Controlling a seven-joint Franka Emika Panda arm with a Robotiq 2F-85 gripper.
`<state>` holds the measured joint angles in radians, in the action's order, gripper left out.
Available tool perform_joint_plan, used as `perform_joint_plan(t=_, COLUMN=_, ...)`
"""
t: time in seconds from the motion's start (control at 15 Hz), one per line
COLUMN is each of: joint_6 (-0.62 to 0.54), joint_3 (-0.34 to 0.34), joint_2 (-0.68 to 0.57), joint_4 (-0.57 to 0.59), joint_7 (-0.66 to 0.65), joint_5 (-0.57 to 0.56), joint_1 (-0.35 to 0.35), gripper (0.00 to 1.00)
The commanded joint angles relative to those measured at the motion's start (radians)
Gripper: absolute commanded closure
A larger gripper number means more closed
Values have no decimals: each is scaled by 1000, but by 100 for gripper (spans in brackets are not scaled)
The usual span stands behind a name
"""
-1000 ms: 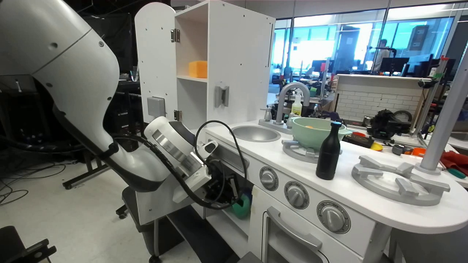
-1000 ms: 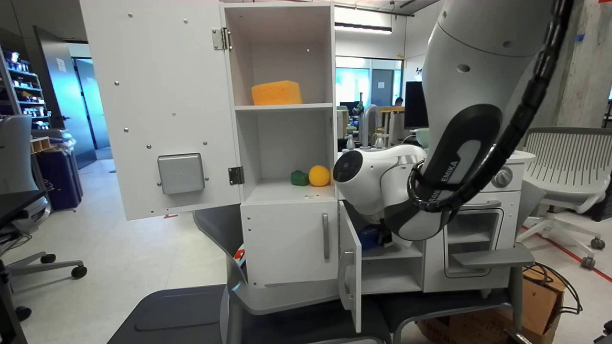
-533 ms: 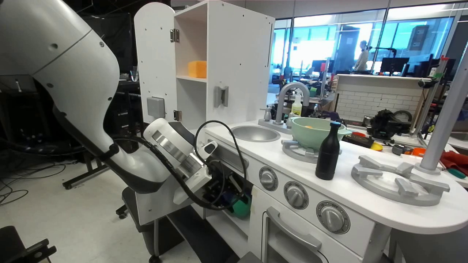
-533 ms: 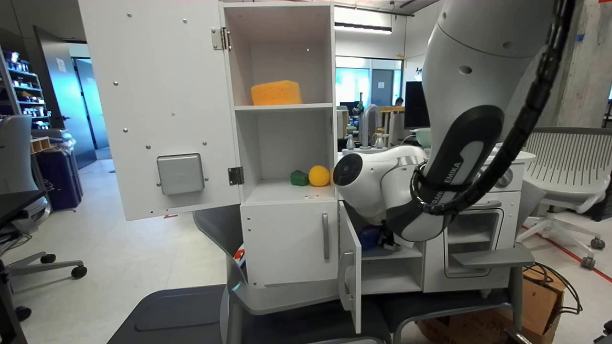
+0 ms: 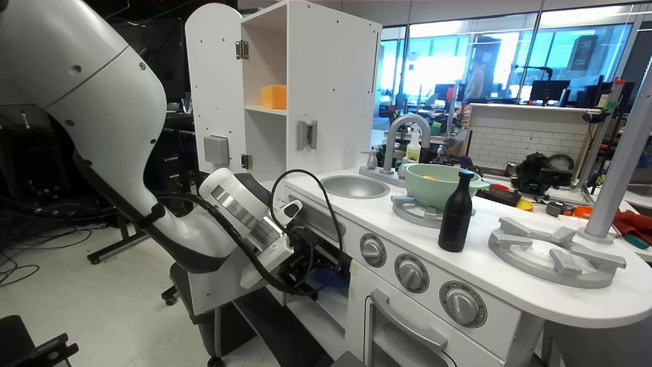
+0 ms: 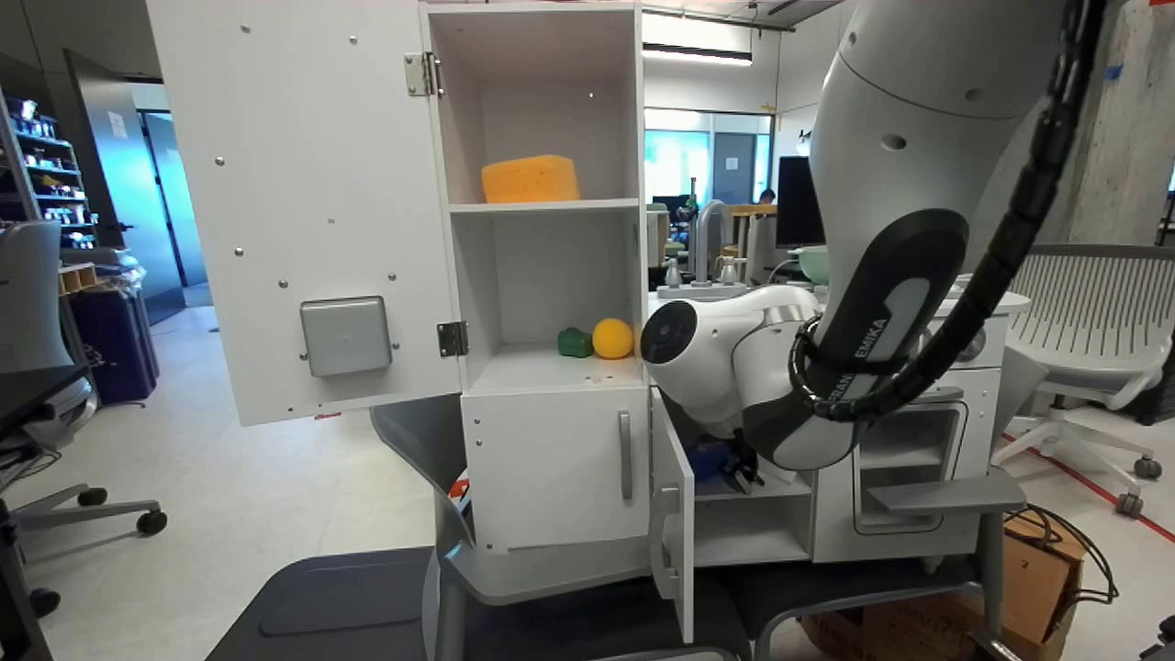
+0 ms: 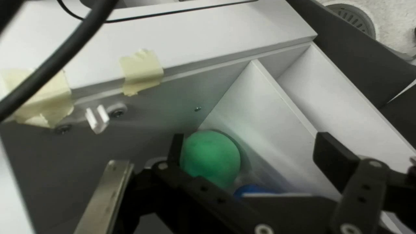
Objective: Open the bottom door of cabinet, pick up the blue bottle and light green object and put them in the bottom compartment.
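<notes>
Shelf (image 7: 260,105) in the bottom compartment (image 6: 748,532) holds green object (image 7: 212,157) and blue bottle (image 6: 707,461), tool (image 7: 253,149) spread.

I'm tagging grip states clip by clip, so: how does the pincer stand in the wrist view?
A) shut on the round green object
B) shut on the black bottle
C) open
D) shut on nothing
C: the pincer has its fingers wide apart, and the round green object does not fill the gap.

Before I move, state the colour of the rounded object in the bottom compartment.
Green; the rounded object shows best in the wrist view.
</notes>
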<state>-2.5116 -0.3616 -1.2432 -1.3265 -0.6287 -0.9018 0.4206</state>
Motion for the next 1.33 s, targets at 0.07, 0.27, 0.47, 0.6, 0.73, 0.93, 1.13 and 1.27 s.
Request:
perform_joint_plan(t=0.07, joint_6=3, joint_3=73, joint_2=83, joint_4=-44, joint_7=115, joint_5=0, joint_1=-56, gripper=0)
perform_joint_plan(t=0.27, joint_6=-53, joint_3=156, joint_2=244, joint_4=-237, joint_7=248, joint_5=19, joint_1=-98, gripper=0)
perform_joint_plan(t=0.47, joint_6=-57, joint_3=250, joint_2=379, joint_4=-383, joint_7=399, joint_5=55, joint_1=-163, gripper=0)
perform_joint_plan(t=0.6, joint_6=-25, joint_3=313, joint_2=484, joint_4=-489, joint_7=526, joint_5=105, joint_1=-213, gripper=0)
perform_joint_plan(t=0.73, joint_6=3, joint_3=372, joint_2=589, joint_4=-594, joint_7=651, joint_5=172, joint_1=-258, gripper=0)
perform_joint_plan(t=0.93, joint_6=41, joint_3=461, joint_2=747, joint_4=-760, joint_7=833, joint_5=295, joint_1=-313, gripper=0)
perform_joint_plan(t=1.13, joint_6=73, joint_3=525, joint_2=905, joint_4=-932, joint_7=953, joint_5=453, joint_1=-344, gripper=0)
perform_joint_plan(t=1.27, joint_6=66, joint_3=533, joint_2=1019, joint_4=-1040, joint_7=926, joint_5=537, joint_1=-337, gripper=0)
